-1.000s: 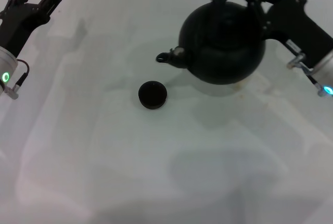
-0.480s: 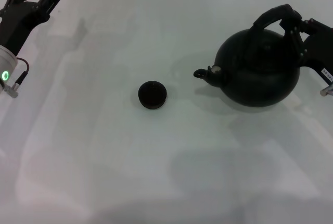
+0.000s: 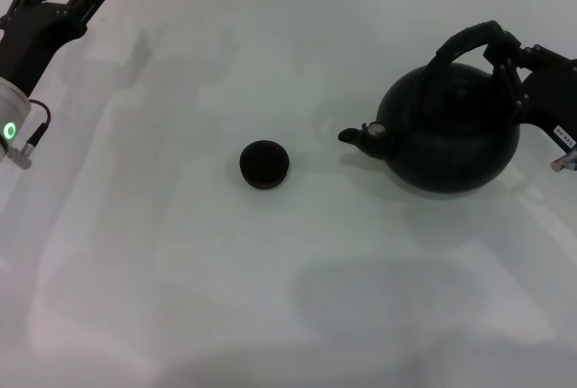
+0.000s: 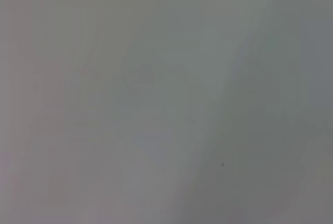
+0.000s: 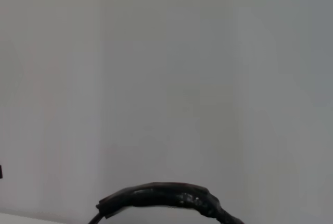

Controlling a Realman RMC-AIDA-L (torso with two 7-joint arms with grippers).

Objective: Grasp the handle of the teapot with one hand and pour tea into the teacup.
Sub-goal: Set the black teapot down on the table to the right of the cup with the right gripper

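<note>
Three views disagree in what they offer. Only the head view shows the teapot [image 3: 451, 135] held just above the white surface [image 3: 270, 298] at the right, spout toward the teacup [image 3: 264, 164], which sits well apart near the middle. The right gripper [image 3: 508, 56] has its fingers pinched on the handle [image 3: 469, 45]. The left gripper [image 3: 63, 4] hangs at the far left corner, fingers spread. The right wrist view shows just the handle's arch [image 5: 161, 195]; the left wrist view, bare surface. No writing is legible.
</note>
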